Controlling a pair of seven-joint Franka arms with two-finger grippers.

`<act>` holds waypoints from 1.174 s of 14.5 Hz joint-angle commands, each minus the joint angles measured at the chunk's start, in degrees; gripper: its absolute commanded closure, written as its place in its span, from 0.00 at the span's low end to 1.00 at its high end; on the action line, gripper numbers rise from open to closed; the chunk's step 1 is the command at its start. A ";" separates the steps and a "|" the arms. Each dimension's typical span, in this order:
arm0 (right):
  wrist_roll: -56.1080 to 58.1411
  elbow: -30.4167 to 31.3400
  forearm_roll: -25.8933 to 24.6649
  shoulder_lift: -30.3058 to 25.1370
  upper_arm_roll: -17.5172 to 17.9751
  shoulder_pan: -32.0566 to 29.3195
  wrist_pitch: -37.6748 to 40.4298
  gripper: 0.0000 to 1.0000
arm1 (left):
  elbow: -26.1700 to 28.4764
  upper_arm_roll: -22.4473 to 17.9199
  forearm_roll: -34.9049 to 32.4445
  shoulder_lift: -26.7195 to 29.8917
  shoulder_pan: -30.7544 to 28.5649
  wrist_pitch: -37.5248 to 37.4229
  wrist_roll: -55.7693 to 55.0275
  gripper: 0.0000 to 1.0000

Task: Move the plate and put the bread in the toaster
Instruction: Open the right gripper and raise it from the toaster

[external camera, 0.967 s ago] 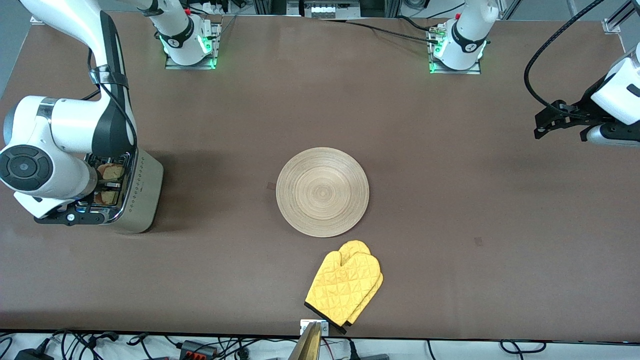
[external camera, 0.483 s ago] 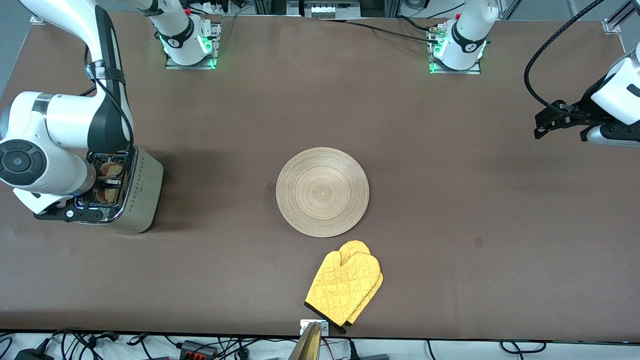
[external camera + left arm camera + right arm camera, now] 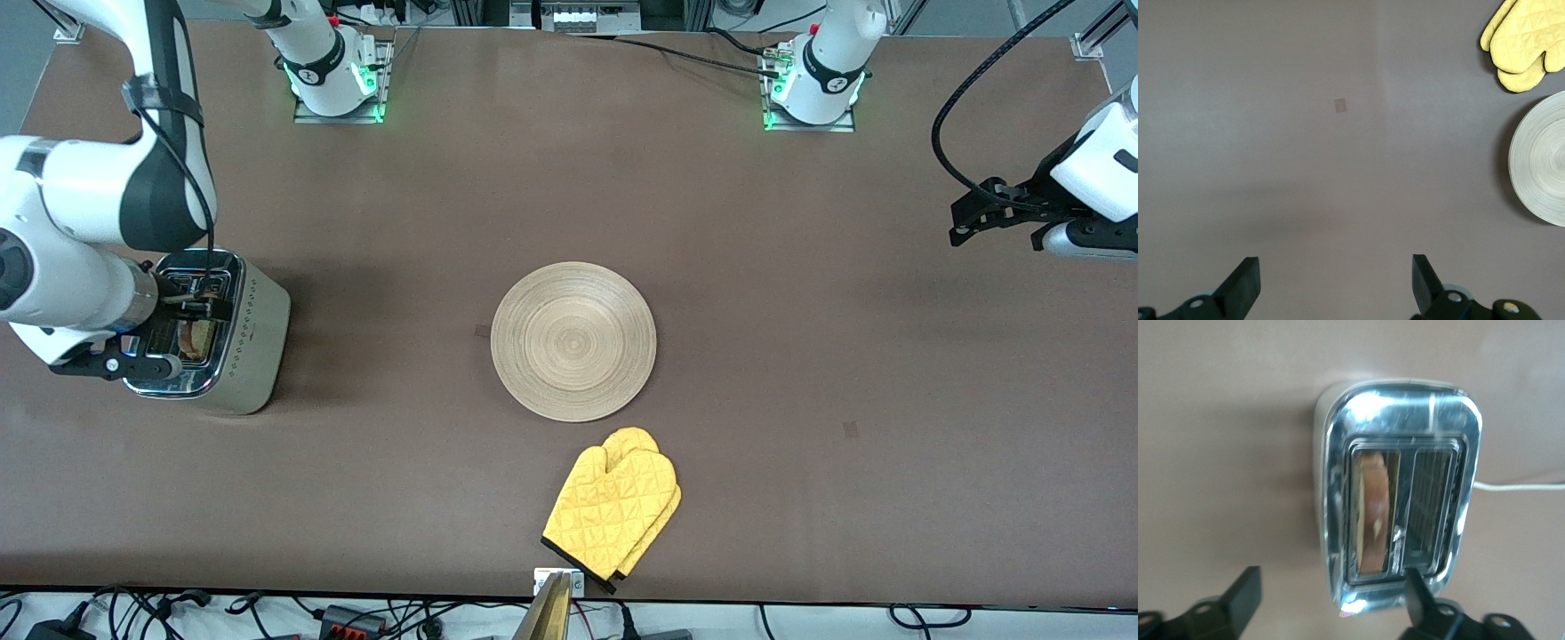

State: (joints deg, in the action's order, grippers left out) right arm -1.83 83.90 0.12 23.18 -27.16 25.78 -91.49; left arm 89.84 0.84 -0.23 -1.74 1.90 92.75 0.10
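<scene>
Brown desk (image 3: pixel 800 356): we find the bread (image 3: pixel 1371 513) seated in one slot of the toaster (image 3: pixel 236 356) at the right arm's end — insertion complete. Right end effector (image 3: pixel 1328 603) hovers over it, spread wide, empty. Plate (image 3: pixel 573 340) rests mid-desk. Left end effector (image 3: pixel 1335 287) waits over bare desk — wide apart, empty.

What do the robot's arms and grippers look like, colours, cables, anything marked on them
Both arms are glossy white with black joint bands and round dark caps. The right arm carries a black cable strapped along it; a thick black cable loops to the left arm. Bases glow green. The left gripper and right gripper have flat black fingers on black bodies.
</scene>
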 commanded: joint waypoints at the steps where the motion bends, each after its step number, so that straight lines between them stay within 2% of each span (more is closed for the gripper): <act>1: 0.52 -3.99 2.69 -0.68 -0.52 -0.38 6.48 0.00 | -1.69 0.13 -1.17 -0.64 -0.05 -1.35 -0.63 0.00; 4: 0.69 -4.88 6.20 -3.22 -0.44 -1.34 9.48 0.00 | -1.69 0.13 -1.17 -0.64 0.04 -1.35 -0.63 0.00; 7: 0.95 -6.37 7.00 -3.31 -0.35 -2.32 10.99 0.00 | -1.69 0.13 -1.17 -0.64 0.04 -1.35 -0.63 0.00; 9: 1.22 -9.70 9.10 -3.05 0.09 -2.58 11.33 0.00 | -1.69 0.13 -1.17 -0.64 -0.05 -1.43 -0.63 0.00; 17: 0.78 -11.39 9.20 -2.43 0.35 -2.50 10.64 0.00 | -1.69 0.13 -1.17 -0.64 -0.05 -1.70 -0.63 0.00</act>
State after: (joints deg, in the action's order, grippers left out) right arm -1.29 74.20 8.37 20.20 -27.33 23.36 -81.69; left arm 89.84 0.82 -0.23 -1.74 1.87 92.49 0.10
